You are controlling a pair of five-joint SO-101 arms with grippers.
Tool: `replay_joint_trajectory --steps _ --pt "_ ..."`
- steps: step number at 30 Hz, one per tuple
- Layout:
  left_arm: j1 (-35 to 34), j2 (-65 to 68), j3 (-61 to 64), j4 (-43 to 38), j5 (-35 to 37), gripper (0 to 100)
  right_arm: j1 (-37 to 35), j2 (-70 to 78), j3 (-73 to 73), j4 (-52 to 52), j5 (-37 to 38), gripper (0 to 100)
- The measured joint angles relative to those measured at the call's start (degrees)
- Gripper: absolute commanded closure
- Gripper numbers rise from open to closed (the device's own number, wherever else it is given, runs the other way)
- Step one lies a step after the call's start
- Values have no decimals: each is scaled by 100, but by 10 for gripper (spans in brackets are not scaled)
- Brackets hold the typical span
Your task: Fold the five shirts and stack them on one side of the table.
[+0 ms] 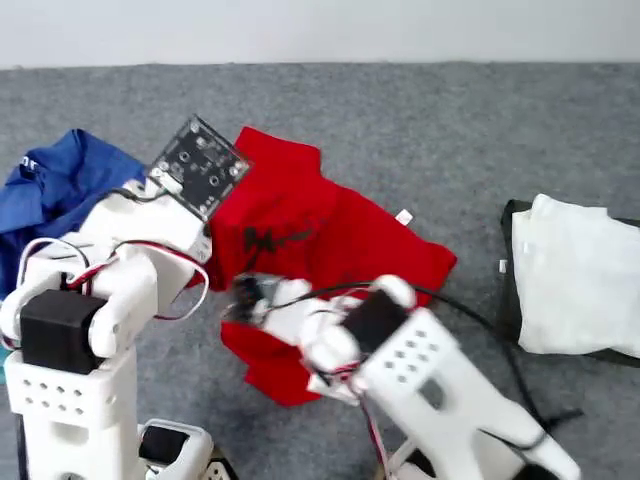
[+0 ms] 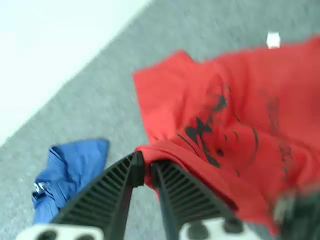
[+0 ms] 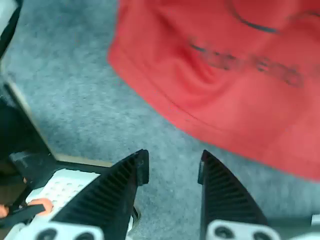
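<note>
Partly covered red shirt (image 1: 320, 225), blue shirt (image 1: 55, 190) and white shirt (image 1: 575, 275) edge-cropped

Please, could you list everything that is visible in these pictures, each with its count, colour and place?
red fabric shirt with dark print: one, red, crumpled at the table's middle
crumpled blue fabric shirt: one, blue, left side in the high view
folded white fabric shirt: one, white, right side, on the black cloth
flat black cloth: one, black, under the white shirt
grey table cover: one, grey, beneath everything
left gripper: one, black fingers, shut on a red shirt fold
right gripper: one, black fingers, open, beside the red shirt's edge
</note>
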Motion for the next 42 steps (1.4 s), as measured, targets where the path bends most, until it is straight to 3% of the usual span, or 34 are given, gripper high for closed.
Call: replay_joint_trajectory --steps 4,10,16,27,33,42 --pt "-185 0 0 -492 281 986 -774 774 -501 -53 -62 880" --pt "-1029 501 0 -686 484 981 -1705 1785 -1099 -114 -97 880" --pt "-1134 1073 0 -835 501 981 -2365 2558 -1486 -246 -97 883" --pt "-1134 1204 0 -879 519 981 -2426 3569 -1495 -1380 -97 883" --pt "-1134 1213 0 -879 519 981 -2040 4132 -1495 -2004 -97 883" --pt "-598 1213 0 -809 519 981 -1943 4756 -1495 -2690 -9 884"
